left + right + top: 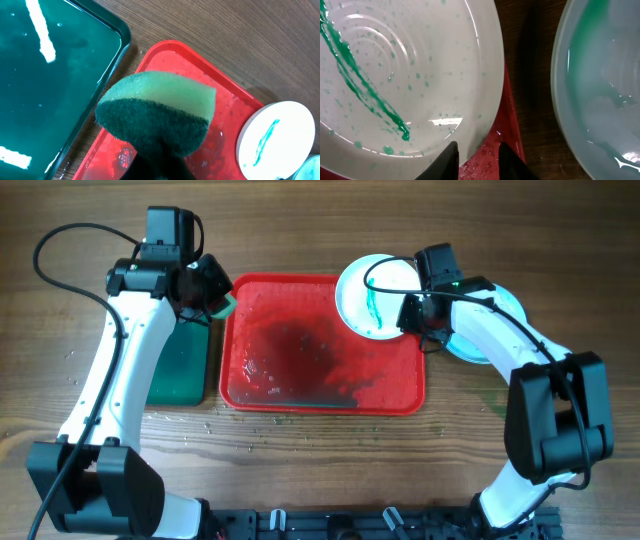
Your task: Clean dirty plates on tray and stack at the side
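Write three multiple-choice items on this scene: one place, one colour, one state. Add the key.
1. The smeared plate lies: A. on the dark green tray; B. over the red tray's far right corner; C. at the table's near edge.
2. Its smear is: A. teal-green; B. brown; C. yellow.
3. The left gripper is: A. open, empty; B. shut on a plate; C. shut on a sponge.
Key: 1 B, the overhead view shows it overhanging that corner; 2 A, the right wrist view shows the streak; 3 C, its fingers clamp the sponge.
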You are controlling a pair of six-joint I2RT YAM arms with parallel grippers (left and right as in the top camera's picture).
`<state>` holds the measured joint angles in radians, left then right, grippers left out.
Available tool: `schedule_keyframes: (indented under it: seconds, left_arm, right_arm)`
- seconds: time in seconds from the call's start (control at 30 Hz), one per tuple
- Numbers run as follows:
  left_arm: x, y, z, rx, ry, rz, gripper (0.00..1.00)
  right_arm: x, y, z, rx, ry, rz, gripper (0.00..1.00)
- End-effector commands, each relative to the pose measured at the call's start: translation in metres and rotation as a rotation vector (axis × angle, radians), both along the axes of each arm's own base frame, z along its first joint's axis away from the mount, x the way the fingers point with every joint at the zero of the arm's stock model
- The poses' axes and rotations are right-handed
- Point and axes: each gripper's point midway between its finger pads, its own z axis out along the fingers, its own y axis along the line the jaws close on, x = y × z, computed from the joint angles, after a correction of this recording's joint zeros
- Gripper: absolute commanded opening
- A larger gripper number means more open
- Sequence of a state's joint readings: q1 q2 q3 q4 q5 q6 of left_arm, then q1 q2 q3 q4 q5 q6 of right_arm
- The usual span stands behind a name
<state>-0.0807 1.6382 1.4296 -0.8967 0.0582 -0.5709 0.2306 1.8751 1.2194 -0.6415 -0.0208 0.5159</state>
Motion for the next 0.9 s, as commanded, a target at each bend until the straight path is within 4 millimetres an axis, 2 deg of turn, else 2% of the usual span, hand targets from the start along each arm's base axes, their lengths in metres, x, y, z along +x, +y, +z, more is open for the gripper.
schedule_keyframes:
  seconds: [0.0,0.1,0.2,0.27,0.33,0.47,0.5,0.53,0.57,0.63,0.67,0.73,0.87]
  left_arm:
    - [0.0,-0.001,-0.003,-0.003,0.008,0.011,0.04]
    - [-0.001,-0.001,-0.004,-0.003,0.012,0.01,0.04]
    - [-0.001,-0.001,-0.004,-0.003,0.012,0.01,0.04]
    - [-0.001,-0.001,-0.004,-0.003,0.012,0.01,0.04]
    - [-0.001,-0.001,-0.004,-0.003,0.012,0.01,0.04]
    - [-0.001,-0.001,-0.004,-0.003,0.012,0.01,0.04]
    - [-0.001,-0.001,-0.004,-0.003,0.013,0.01,0.04]
    - [-0.001,-0.001,-0.004,-0.003,0.013,0.01,0.04]
    - [-0.001,-0.001,-0.004,-0.003,0.012,0.01,0.04]
    - [-0.001,-0.001,-0.004,-0.003,0.013,0.01,0.04]
    - [-0.001,-0.001,-0.004,-0.003,0.013,0.01,0.04]
    - [-0.001,-0.001,-0.005,-0.003,0.014,0.01,0.04]
    - [-0.002,-0.001,-0.008,-0.002,0.03,0.01,0.04]
  right_arm:
    - [0.0,-0.003,-0.011,-0.03,0.012,0.007,0.29]
    - [-0.004,-0.004,-0.029,-0.055,0.049,0.09,0.27]
    - [-0.011,-0.001,-0.033,-0.045,0.083,0.11,0.09]
    - [-0.013,0.012,-0.026,-0.008,0.078,0.192,0.04]
    - [-0.021,0.035,-0.003,-0.008,0.081,0.339,0.04]
    - [-0.035,0.069,0.026,-0.031,0.052,0.534,0.06]
    - [-0.038,0.076,0.031,-0.035,0.042,0.578,0.13]
    - [-0.041,0.084,0.034,-0.041,0.032,0.625,0.28]
    - [-0.042,0.088,0.034,-0.047,0.024,0.664,0.57]
    - [-0.035,0.093,0.036,-0.064,-0.026,0.741,0.82]
    - [-0.027,0.097,0.037,-0.073,-0.067,0.783,0.87]
    - [-0.01,0.105,0.041,-0.099,-0.162,0.88,0.87]
    - [0.007,0.123,0.031,-0.097,-0.26,1.046,0.76]
